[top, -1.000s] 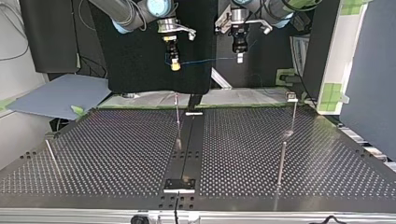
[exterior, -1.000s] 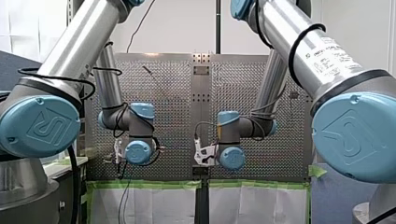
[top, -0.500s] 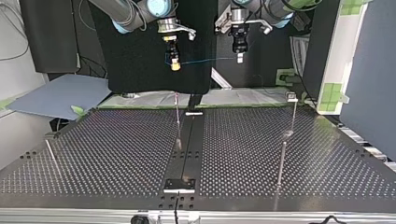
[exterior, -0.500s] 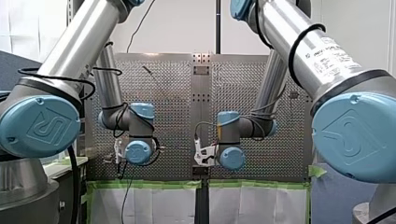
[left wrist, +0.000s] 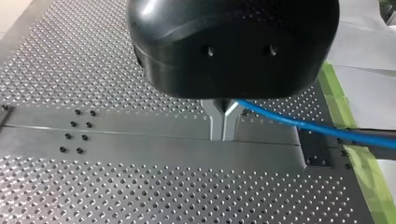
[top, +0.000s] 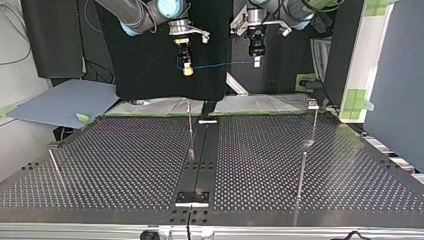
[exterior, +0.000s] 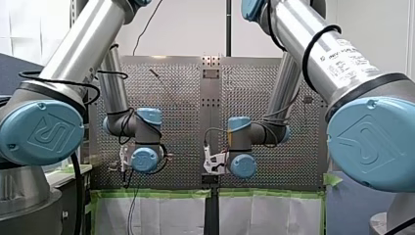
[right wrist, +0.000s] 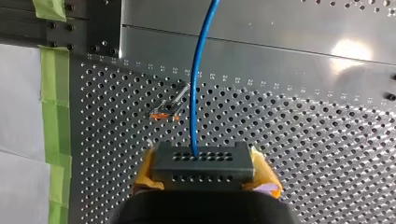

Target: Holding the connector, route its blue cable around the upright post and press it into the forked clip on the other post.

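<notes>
Wide free room over perforated table (top: 125, 165). Obstacles: thin post (top: 190, 127) mid-table, clip-topped post (top: 314, 122) and plain post (top: 301, 175) at top view's right, leaning rod (top: 54, 162) at left. Blue cable (top: 225, 64) stretches taut high above far edge.

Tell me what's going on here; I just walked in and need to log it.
My right pincer grips the black connector between yellow pads. The blue cable runs from it to my left pincer, whose metal fingers are shut on it. Both hold the cable in the air over the perforated table, not yet around any post.
</notes>
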### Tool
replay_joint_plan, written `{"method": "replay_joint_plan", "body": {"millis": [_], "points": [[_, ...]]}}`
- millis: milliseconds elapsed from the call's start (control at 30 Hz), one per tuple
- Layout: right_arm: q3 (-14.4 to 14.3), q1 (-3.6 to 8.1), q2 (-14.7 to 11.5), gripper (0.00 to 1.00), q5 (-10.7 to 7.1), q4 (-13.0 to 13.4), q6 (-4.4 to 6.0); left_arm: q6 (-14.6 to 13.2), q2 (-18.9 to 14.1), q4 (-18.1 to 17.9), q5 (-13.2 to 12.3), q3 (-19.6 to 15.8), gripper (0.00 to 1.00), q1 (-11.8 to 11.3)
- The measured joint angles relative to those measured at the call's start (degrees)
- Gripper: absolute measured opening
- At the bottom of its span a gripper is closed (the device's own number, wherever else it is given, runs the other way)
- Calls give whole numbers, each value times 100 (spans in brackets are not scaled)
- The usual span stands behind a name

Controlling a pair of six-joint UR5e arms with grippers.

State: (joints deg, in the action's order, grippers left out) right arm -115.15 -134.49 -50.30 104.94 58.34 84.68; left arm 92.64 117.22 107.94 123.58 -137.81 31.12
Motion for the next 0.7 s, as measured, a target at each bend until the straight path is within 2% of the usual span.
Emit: {"method": "replay_joint_plan", "body": {"millis": [167,300,467,567,700], "points": [[169,171,27,0,-102,-171,167,-169,-137,-90,119,99,0,109],[322,333,-102,0,-201,-335,329,-208,-300,13,179,124,0,94],[403,515,-337,0,-426,-577,512,-220,-520,222,353,146,0,36],[464,563,-470,0,-558,-711,577,-226,-660,363,489,205,0,-1],[634,585,-668,0,-755,-907,583,-213,-863,565,690,308,0,-34]]}}
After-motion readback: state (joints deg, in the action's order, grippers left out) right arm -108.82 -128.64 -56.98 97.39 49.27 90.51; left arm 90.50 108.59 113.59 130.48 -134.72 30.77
